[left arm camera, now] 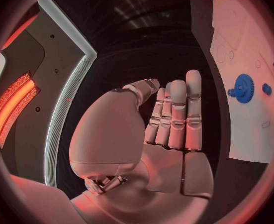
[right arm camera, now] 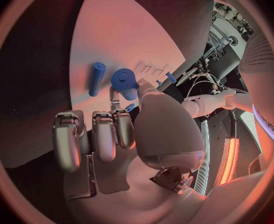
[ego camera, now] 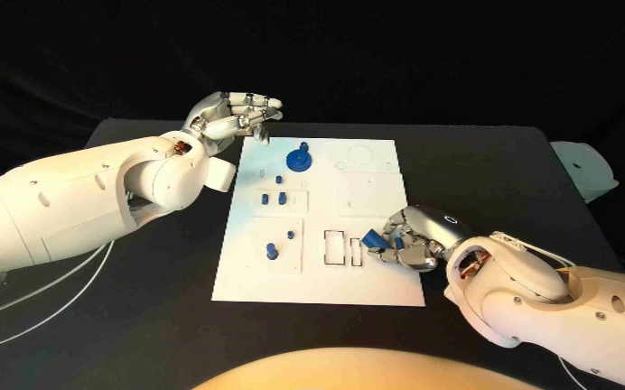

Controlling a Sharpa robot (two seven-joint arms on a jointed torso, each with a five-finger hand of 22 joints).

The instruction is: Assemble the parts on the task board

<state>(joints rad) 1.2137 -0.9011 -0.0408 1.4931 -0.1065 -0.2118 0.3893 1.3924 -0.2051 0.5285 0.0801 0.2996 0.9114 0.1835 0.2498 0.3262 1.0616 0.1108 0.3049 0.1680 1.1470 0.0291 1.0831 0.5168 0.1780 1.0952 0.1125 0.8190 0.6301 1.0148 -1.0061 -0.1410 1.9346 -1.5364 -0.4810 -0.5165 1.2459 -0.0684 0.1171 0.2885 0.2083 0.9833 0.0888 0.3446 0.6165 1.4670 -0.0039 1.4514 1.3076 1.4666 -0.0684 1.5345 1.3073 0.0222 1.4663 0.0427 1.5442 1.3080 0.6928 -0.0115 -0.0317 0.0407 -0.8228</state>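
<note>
Nearest the robot, the right hand sits low over the near right part of the task board, its fingers curled in around a small blue part that peeks out on the side toward the board's middle. In the right wrist view the fingers bend forward, and beyond them a short blue cylinder with a round cap and a slimmer blue peg lie on the pale plate; whether the cylinder is actually pinched or only lies just past the fingertips cannot be told from that view.

The task board is a white rectangular plate lying flat in the middle of the black bench, its long side running away from the robot. Just beside the right hand are narrow rectangular slots. Toward the left side stand two blue pegs in a square recess; farther back a pair of small blue pegs sit side by side, with another small one beyond them. Near the far edge rests a round blue gear with a knob on top, toothed rim clear in the left wrist view.

Farthest away, the left hand hovers off the board's far left corner, above the bench, holding nothing, its fingers extended close together and only slightly bent.
</note>
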